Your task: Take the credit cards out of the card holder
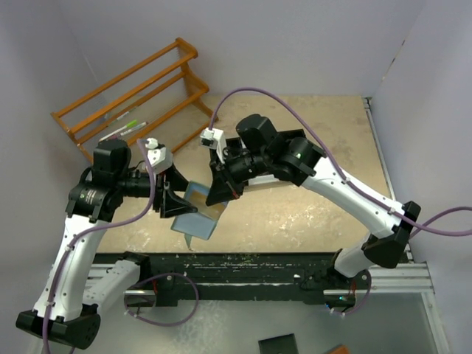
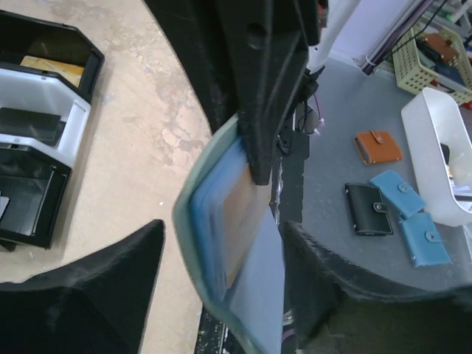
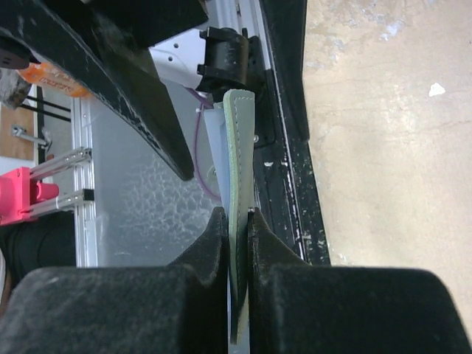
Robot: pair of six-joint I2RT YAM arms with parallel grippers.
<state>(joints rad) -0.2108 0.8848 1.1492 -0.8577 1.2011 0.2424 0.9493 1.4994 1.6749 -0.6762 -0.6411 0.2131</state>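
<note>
The card holder (image 1: 193,220) is open and held up above the table's near edge, teal-green outside and light blue inside. A tan-faced credit card (image 2: 247,210) sits in its slots. My right gripper (image 1: 216,195) is shut on one flap of the card holder (image 3: 240,140), whose green stitched edge stands between the jaws (image 3: 237,215). My left gripper (image 2: 223,228) is open with its fingers on either side of the card holder (image 2: 221,243), which looks blurred. A tan card (image 2: 51,68) and a dark card (image 2: 29,122) lie in the tray.
A black-and-white compartment tray (image 2: 70,140) stands on the table just right of the middle. A wooden rack (image 1: 133,92) with pens (image 1: 125,129) stands at the back left. Beyond the table edge lie an orange wallet (image 2: 377,146), a black one (image 2: 367,209), two blue ones (image 2: 398,193) and a white bin (image 2: 442,158).
</note>
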